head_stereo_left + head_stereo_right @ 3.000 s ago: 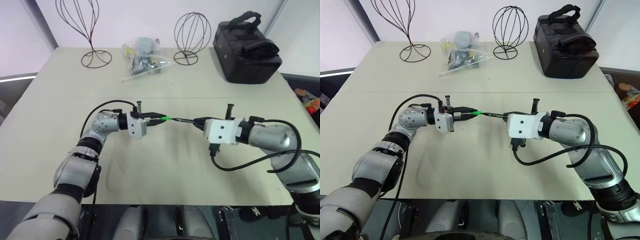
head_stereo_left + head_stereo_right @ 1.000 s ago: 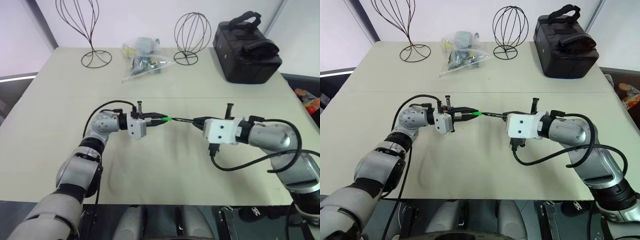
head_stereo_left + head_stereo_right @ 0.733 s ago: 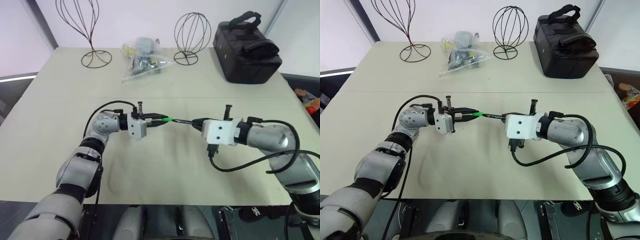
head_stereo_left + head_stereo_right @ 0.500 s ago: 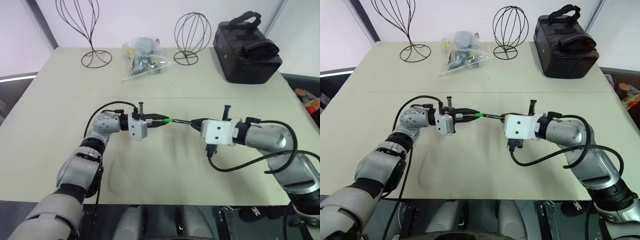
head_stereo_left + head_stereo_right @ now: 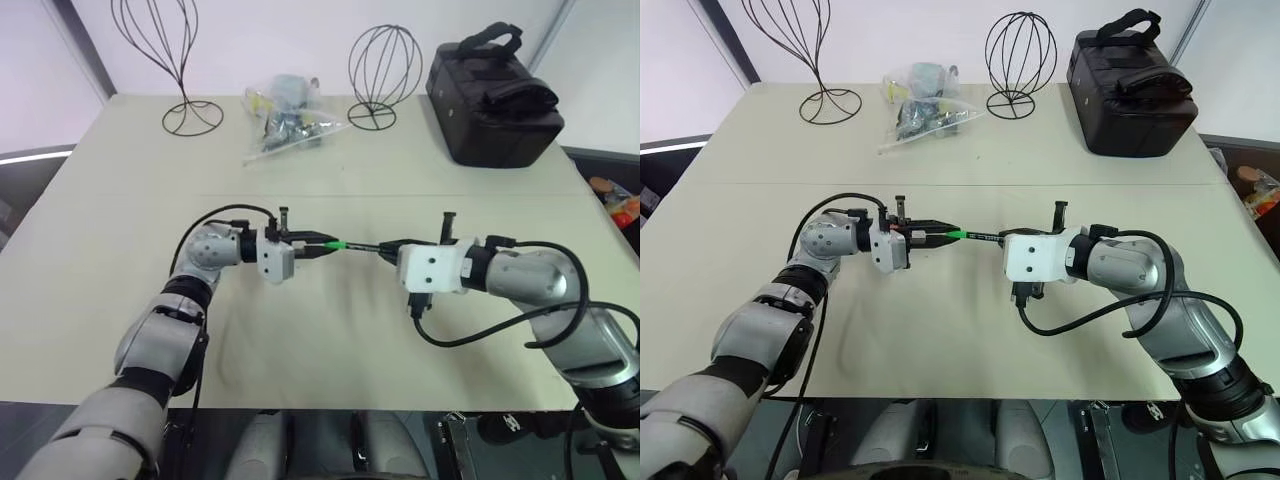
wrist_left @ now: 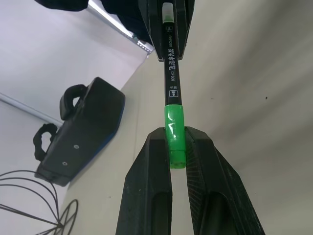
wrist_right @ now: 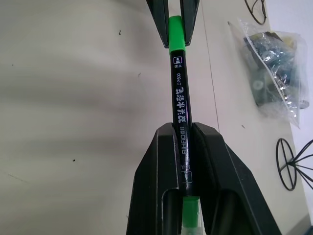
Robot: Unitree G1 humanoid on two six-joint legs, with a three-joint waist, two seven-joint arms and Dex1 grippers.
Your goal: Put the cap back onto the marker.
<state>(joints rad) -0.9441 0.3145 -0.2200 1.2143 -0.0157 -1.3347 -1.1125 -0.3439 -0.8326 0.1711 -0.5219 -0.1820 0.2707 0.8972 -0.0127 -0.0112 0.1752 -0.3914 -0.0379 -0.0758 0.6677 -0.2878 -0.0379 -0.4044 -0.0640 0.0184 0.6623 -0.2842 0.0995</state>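
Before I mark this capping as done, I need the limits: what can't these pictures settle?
- Marker tip: hidden inside the green cap, so full seating is unclear.
- Plastic bag contents: too small from the head views, blurred by the plastic in the right wrist view.
- Black bag: its far side is hidden.

Both arms are bent inward and meet in front of the robot. The left gripper (image 5: 318, 246) points toward the right one, fingers closed. The right gripper (image 5: 388, 246) points back at it, fingers also closed.
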